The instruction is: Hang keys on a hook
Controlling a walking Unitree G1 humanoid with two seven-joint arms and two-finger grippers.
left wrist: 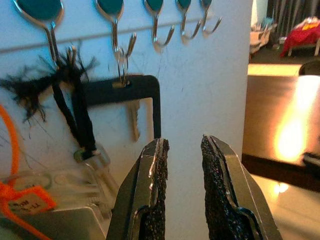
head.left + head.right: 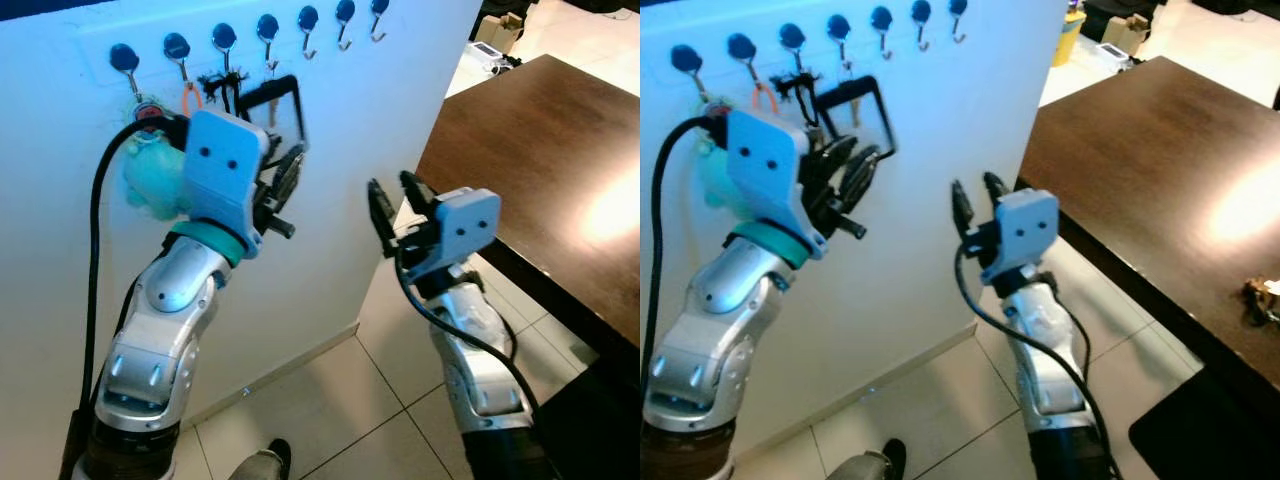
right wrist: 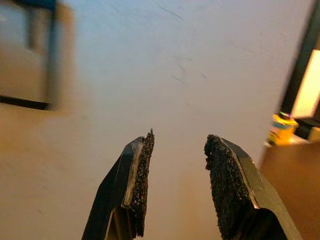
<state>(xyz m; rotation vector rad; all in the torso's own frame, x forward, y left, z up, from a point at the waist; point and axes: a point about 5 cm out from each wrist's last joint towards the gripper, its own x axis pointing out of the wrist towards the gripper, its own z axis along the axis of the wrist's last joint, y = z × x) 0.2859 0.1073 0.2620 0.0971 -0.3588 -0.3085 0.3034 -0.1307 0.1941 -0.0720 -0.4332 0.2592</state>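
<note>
The keys [image 1: 131,117] hang by a ring from a hook [image 1: 119,30] in the row of hooks on the white wall [image 2: 380,130], together with a black rectangular tag [image 1: 145,95]. Judging from this, the hanging step is done and what is left is to draw the arm clear.

**Left hand.** The left hand [image 1: 182,165] is raised close to the wall, just below and beside the hung keys. Its fingers [image 1: 155,175] stand slightly apart with nothing between them; the hand is not touching the keys.

**Right hand.** The right hand [image 2: 397,205] is held lower, near the wall and beside the dark counter [image 2: 540,160]. Its fingers are apart and empty.

**Neighbouring hooks.** A frayed black cord [image 1: 70,95] hangs from the hook next to the keys, an orange strap [image 2: 190,97] from another, and a pale turquoise fluffy item [image 2: 155,175] behind the left wrist.

**Differences between views.**
- The left wrist view shows the key ring seated on the hook and the single key blade hanging behind the tag; the head views show that detail too small to confirm.
- The head views show the full hook row, both arms and the tiled floor [image 2: 330,400].
- The right wrist view shows bare wall ahead and a small yellow object [image 3: 281,127] at the far edge, blurred.
</note>
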